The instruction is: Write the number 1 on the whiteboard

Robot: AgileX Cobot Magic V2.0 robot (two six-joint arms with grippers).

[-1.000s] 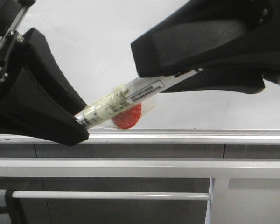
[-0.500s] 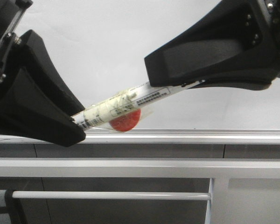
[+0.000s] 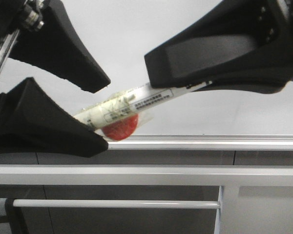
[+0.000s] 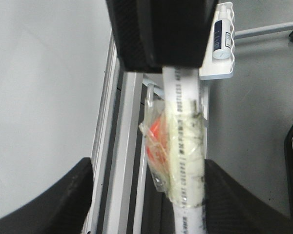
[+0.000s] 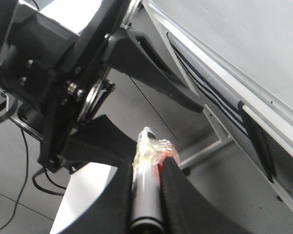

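Note:
The whiteboard (image 3: 136, 34) fills the back, with its silver ledge rail (image 3: 210, 141) below; no number 1 stroke shows on it. A white marker (image 3: 117, 109), wrapped in tape with a red disc (image 3: 121, 129) stuck on it, lies slanted in front of the board. My right gripper (image 3: 156, 83) is shut on its upper barrel; in the right wrist view (image 5: 146, 163) the barrel (image 5: 145, 195) sits between both fingers. My left gripper (image 3: 105, 112) is open, with one finger above and one below the marker's lower end. The left wrist view (image 4: 147, 165) shows the marker (image 4: 185, 161) beside one finger.
Grey-white frame bars (image 3: 136, 174) and a thin rod (image 3: 112, 204) run below the ledge rail. A white tray with a spray bottle (image 4: 220, 39) hangs beyond the board's edge. Cables (image 5: 10, 122) trail on the floor by the left arm's base.
My left gripper has opened: its upper finger rose off the marker's lower end. The right gripper still holds the marker and has shifted slightly left.

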